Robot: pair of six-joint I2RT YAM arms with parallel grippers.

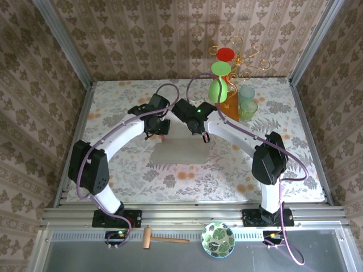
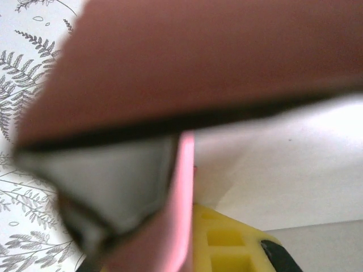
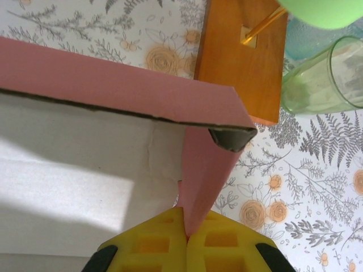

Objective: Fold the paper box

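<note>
ok so the paper box (image 3: 113, 85) is sitting mid-table (image 1: 113, 107), between the two arms, which both reach in to its far edge from either side; from the top camera it mostly reads as a pale greyish sheet; the right gripper (image 3: 186, 231) is the clear one: its two yellow pads (image 3: 227, 246) are squeezed nearly together with the pink side wall pinched right between them, so it's clamped on the box at the corner; that wall stands upright, and the long pink wall next to it stands up too with the whitish inside facing the camera, and there's a little rolled grey bit at the corner where they meet; the left gripper (image 1: 161, 131) is harder; its wrist cam is super blurry, a big pink flap sits right over the lens, and one yellow pad (image 2: 227, 243) sits against a pink wall; the other finger is hidden, so honestly can't tell how far it's closed; the orange-brown wooden block (image 3: 244, 56) and a green cup (image 3: 323, 79) sit just beyond the box corner, not touching it
</note>
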